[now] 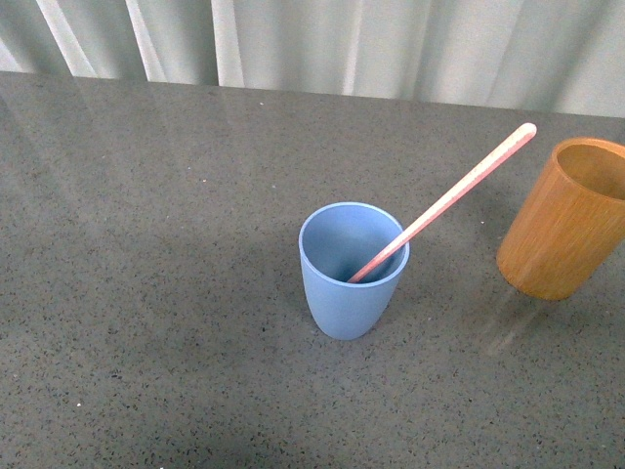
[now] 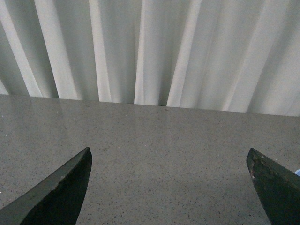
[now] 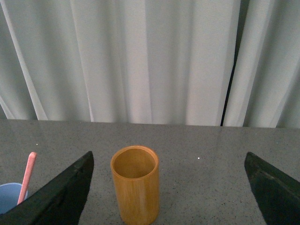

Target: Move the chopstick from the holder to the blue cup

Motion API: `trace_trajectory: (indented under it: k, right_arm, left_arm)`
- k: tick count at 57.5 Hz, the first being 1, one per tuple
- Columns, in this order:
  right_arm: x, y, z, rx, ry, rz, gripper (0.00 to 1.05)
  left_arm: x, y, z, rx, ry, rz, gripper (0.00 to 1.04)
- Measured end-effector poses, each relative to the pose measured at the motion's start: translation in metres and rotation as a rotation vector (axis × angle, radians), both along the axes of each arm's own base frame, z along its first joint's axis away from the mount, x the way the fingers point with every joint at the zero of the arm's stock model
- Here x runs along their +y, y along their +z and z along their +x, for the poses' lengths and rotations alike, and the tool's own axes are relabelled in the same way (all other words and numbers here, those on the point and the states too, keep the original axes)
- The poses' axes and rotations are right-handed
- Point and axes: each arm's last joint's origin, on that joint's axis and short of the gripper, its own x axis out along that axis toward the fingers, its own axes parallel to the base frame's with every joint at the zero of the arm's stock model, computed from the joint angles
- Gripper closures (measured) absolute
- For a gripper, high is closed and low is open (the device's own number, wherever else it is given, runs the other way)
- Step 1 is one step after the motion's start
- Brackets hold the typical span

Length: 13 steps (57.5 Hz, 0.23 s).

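The light blue cup (image 1: 352,269) stands mid-table with one pink-red chopstick (image 1: 459,192) leaning in it, its pale end pointing toward the orange-brown wooden holder (image 1: 568,220) at the right. The holder looks empty from above. In the right wrist view the holder (image 3: 135,184) stands upright ahead of my open right gripper (image 3: 168,161), nearer one finger, with the cup's rim (image 3: 9,197) and the chopstick's tip (image 3: 27,176) at the picture's edge. My left gripper (image 2: 169,155) is open over bare table, a sliver of blue at the frame's edge. Neither gripper shows in the front view.
A grey speckled tabletop (image 1: 156,244) spreads wide to the left of the cup. White pleated curtains (image 1: 342,44) hang behind the table's far edge.
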Motion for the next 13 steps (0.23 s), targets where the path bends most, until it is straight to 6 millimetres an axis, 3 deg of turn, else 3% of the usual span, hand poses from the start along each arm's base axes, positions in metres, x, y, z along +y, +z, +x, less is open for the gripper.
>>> trace_trajectory:
  k: [13]
  right_arm:
    - [0.0000, 0.0000, 0.0000, 0.000, 0.000, 0.000, 0.10]
  left_arm:
    - [0.0000, 0.0000, 0.0000, 0.000, 0.000, 0.000, 0.07]
